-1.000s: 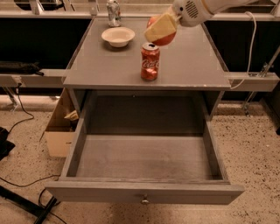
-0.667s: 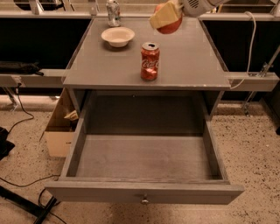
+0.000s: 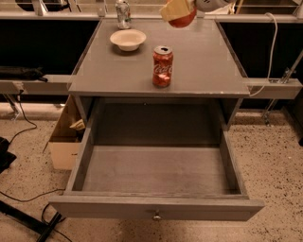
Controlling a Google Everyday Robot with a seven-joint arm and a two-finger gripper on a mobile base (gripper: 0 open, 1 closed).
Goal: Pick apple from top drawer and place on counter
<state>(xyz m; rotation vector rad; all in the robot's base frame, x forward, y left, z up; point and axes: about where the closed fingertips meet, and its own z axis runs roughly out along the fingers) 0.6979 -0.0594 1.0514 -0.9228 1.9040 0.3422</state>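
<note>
Gripper: at the top edge of the view, above the far side of the counter; fingers clamped on the apple.
Apple: held in the air, clear of the counter surface, beyond the can.
Drawer: pulled fully out, knob at front centre.
Can: upright, near the counter's front edge.
Bowl: on the counter, left of the can and farther back.
Box: on the floor, left of the drawer.
</note>
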